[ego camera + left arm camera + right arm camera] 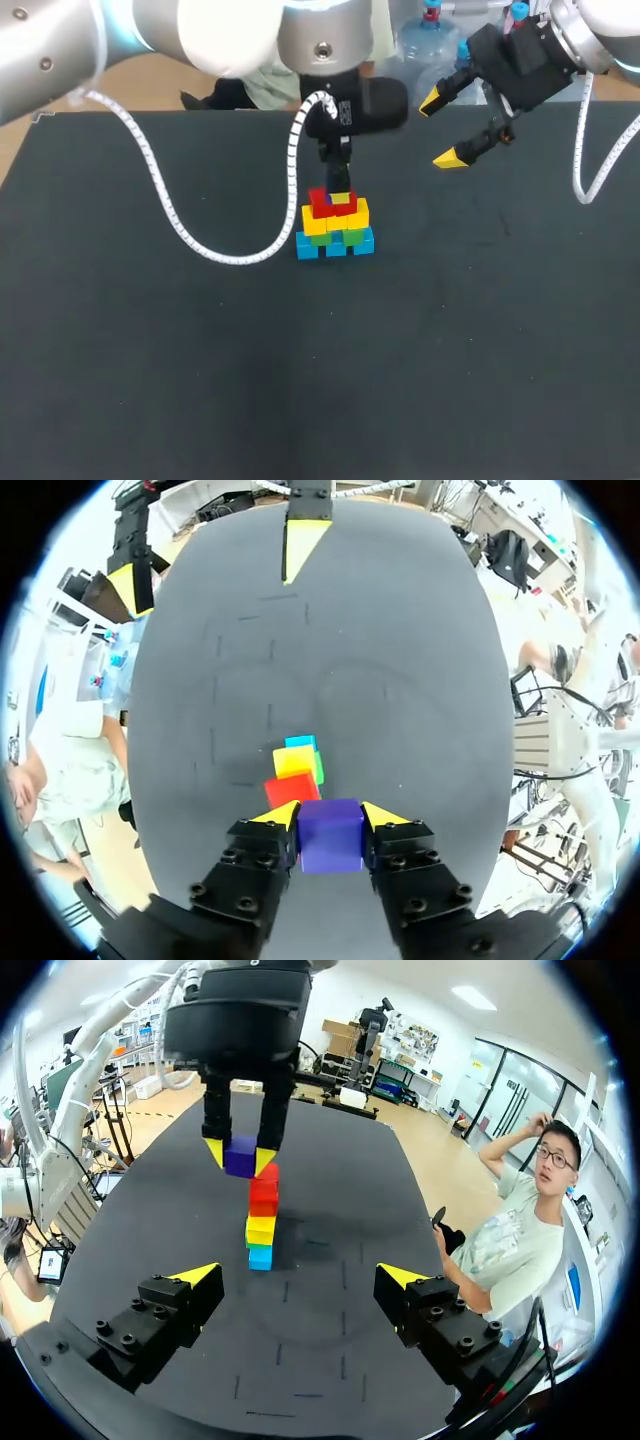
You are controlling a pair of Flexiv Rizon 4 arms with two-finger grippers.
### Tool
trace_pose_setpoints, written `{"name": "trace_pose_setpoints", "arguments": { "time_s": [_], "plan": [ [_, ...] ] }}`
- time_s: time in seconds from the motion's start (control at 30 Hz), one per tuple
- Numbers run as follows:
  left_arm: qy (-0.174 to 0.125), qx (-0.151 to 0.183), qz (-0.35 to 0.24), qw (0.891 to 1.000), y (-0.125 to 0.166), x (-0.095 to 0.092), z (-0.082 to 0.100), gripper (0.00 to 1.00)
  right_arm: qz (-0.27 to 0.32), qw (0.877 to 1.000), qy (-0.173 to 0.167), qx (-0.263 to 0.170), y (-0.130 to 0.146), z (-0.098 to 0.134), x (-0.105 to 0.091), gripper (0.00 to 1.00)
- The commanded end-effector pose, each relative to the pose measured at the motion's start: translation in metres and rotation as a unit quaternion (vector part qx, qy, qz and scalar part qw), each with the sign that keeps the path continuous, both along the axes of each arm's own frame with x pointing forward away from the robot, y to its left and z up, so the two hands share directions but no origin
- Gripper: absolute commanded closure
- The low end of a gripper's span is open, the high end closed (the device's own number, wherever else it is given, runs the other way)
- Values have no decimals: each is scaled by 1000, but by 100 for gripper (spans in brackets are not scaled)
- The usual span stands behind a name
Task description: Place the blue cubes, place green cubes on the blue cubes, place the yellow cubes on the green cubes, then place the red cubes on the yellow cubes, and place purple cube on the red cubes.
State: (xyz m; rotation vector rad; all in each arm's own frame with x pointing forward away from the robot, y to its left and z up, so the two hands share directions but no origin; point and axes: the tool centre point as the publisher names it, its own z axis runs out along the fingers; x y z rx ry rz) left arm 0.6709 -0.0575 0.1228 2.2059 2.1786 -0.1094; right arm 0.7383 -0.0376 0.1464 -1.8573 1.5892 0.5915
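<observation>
A stack of cubes stands at the middle of the black table: blue cubes [335, 245] at the base, green cubes [352, 236] on them, then yellow cubes [334, 218] and red cubes [322, 203]. My left gripper [330, 813] points down over the stack, shut on the purple cube [330, 835]. In the right wrist view the purple cube [240, 1156] hangs right at the top of the red cubes [264, 1192]; I cannot tell if they touch. My right gripper [442, 130] hovers open and empty at the back right, well apart from the stack.
The black table mat [150, 350] is bare around the stack. A white coiled cable [170, 215] from my left arm loops down over the mat just left of the stack. Another white cable [590, 170] hangs by my right arm.
</observation>
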Motion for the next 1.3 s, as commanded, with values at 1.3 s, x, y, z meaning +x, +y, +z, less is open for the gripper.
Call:
{"name": "trace_pose_setpoints", "arguments": {
  "time_s": [1.3],
  "plan": [
    [11,5,9,1000,-4,17,-11,100,-1,1000,-1,0,0,0,-1,0]
  ]
}}
